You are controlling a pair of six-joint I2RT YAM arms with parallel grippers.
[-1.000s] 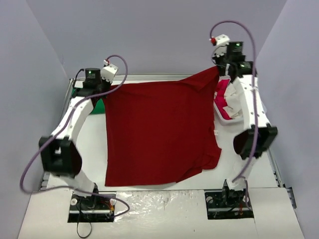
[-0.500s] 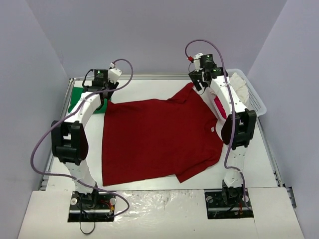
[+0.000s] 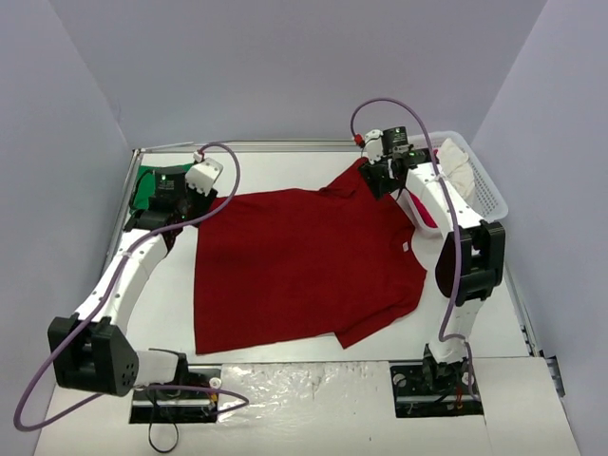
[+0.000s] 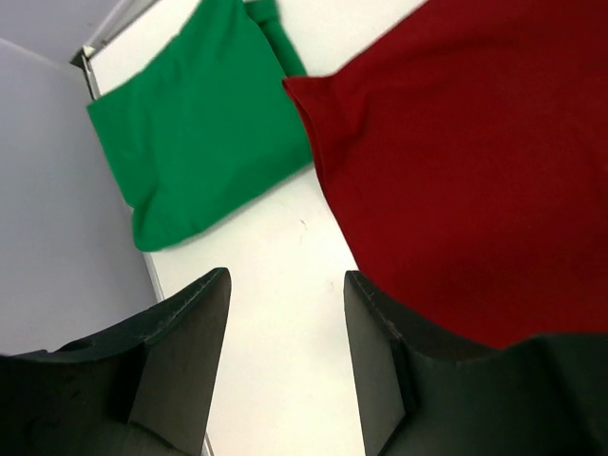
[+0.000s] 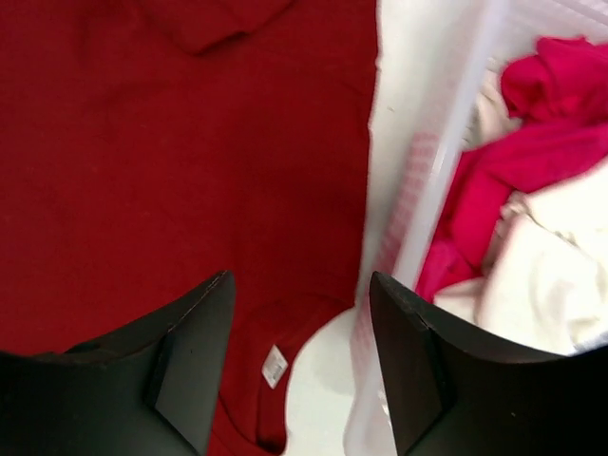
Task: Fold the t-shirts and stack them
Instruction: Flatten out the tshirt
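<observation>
The dark red t-shirt (image 3: 304, 266) lies spread flat across the middle of the table, its collar and label (image 5: 274, 365) toward the right. The green t-shirt (image 3: 142, 185) lies folded at the far left corner. My left gripper (image 3: 182, 201) hovers open over bare table between the green t-shirt (image 4: 199, 133) and the red t-shirt's far left corner (image 4: 475, 171), with nothing between its fingers (image 4: 370, 313). My right gripper (image 3: 380, 178) is open above the red t-shirt's collar edge (image 5: 142, 142), holding nothing.
A white basket (image 3: 480, 185) at the far right holds pink and white clothes; its rim (image 5: 437, 190) runs right beside the right gripper. Grey walls enclose the table on the left, back and right. Both arm bases stand at the near edge.
Both grippers opened and let go of the red t-shirt's far corners. The shirt dropped from hanging to lying flat. The left arm drew back and lower; the right gripper came down over the collar.
</observation>
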